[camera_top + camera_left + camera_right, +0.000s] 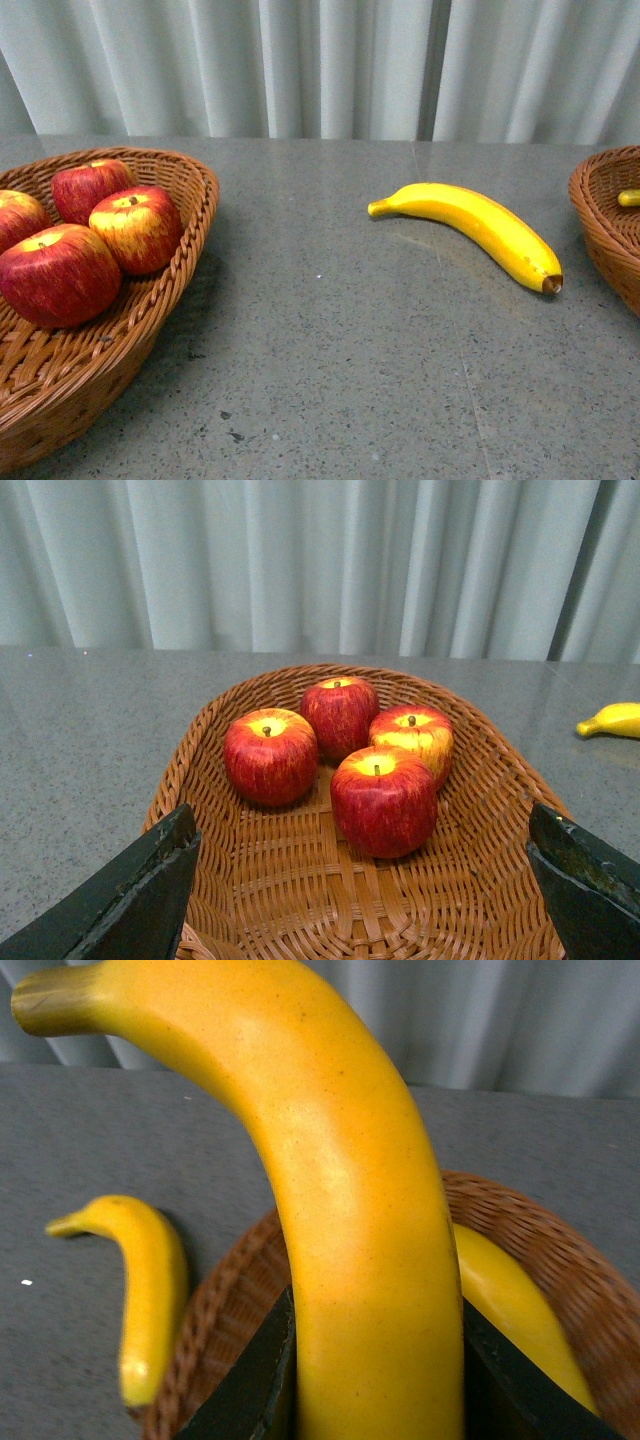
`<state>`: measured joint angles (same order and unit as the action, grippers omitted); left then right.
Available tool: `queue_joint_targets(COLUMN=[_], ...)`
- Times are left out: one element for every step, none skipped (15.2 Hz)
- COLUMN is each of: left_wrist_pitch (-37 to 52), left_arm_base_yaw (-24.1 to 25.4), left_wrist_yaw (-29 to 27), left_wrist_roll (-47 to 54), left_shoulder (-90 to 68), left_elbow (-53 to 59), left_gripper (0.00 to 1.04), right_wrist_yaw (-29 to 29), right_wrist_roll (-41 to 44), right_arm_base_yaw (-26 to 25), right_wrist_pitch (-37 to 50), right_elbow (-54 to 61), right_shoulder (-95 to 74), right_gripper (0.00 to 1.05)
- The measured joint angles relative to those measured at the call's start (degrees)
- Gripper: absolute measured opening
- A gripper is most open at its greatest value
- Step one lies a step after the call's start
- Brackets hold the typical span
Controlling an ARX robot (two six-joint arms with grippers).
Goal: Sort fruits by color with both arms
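Several red apples lie in the left wicker basket; they also show in the left wrist view. My left gripper is open and empty above that basket's near end. My right gripper is shut on a yellow banana, held above the right basket. A second banana lies in that basket. A third banana lies on the grey table between the baskets; it also shows in the right wrist view. Neither arm shows in the front view.
The right basket is cut off by the front view's right edge, with a yellow banana end showing inside. Pale curtains hang behind the table's far edge. Bare grey tabletop lies between the baskets.
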<state>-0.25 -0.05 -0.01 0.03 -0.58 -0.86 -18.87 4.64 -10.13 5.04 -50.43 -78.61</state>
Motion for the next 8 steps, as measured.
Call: queue_joint_targets(left_wrist_pitch=[0.00,0.00,0.00,0.00,0.00,0.00,0.00,0.00], left_arm_base_yaw=[0.00,0.00,0.00,0.00,0.00,0.00,0.00,0.00], left_wrist_yaw=[0.00,0.00,0.00,-0.02,0.00,-0.02,0.00,0.00], left_wrist_roll=[0.00,0.00,0.00,0.00,0.00,0.00,0.00,0.00], left_shoulder=[0.00,0.00,0.00,0.00,0.00,0.00,0.00,0.00], left_elbow=[0.00,0.00,0.00,0.00,0.00,0.00,0.00,0.00], left_gripper=[0.98,0.98,0.98,0.98,0.98,0.98,0.98,0.98], right_wrist_yaw=[-1.09,-2.60,-4.76,-6.47,-7.48,-7.74,-7.58,-7.74], right_wrist_roll=[2.03,4.17,5.62,7.96,10.32,11.91,13.16,14.29], right_arm_base_yaw=[-3.28,-5.88,-8.39,-10.84,-13.00,-14.29,-14.75,-14.62], right_wrist_pitch=[1.20,2.12,2.12,2.14,1.88,1.07,1.05,0.59], right_elbow=[3.48,6.95,10.08,13.42,15.39,16.04,16.22,16.22], right_shoulder=[2.21,3.74,4.68,5.62,5.86,5.97,5.99,6.03], right_gripper=[0.33,0.33,0.33,0.33,0.33,0.33,0.33,0.33])
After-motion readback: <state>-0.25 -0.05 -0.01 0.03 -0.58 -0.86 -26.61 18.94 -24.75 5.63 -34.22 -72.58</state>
